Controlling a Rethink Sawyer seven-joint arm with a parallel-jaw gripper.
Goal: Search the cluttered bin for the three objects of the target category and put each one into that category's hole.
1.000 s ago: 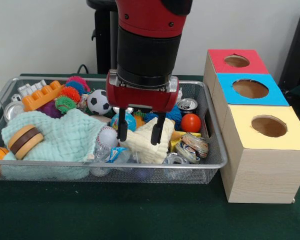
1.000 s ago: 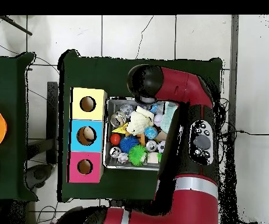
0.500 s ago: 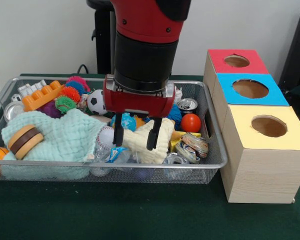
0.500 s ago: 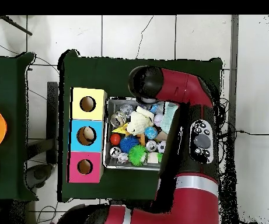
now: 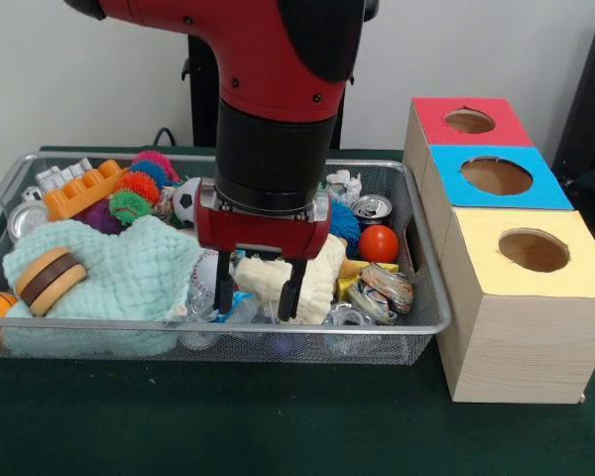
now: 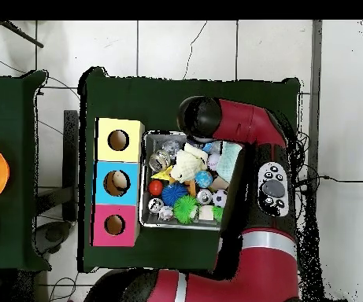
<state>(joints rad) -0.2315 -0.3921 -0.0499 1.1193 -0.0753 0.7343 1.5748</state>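
The arm hangs over the wire bin [image 5: 416,238] w/ its gripper [image 5: 254,289] down near the front rim, fingers apart, 1 off the left edge of the cream cloth [image 5: 297,283], 1 in front of it and not closed on it. From the front, the left fingertip sits by a white ball [image 5: 204,270], right one against the cloth's front fold.

The bin is packed: mint cloth [image 5: 129,268] at left w/ a brown-and-cream ring toy [image 5: 46,278] on top, orange block [image 5: 79,190] and spiky balls [image 5: 139,183] toward the back, soccer ball [image 5: 183,201] partly behind the arm, red ball [image 5: 378,243] and a can [image 5: 372,207] on the right.

Just beside the bin stand 3 boxes, each w/ a round hole: red box [image 5: 466,121] at the back, blue box [image 5: 496,177] in the middle, yellow box [image 5: 531,250] in front. Can't tell which category is the target.

Overhead, the arm [image 6: 247,126] covers the bin's upper right corner.
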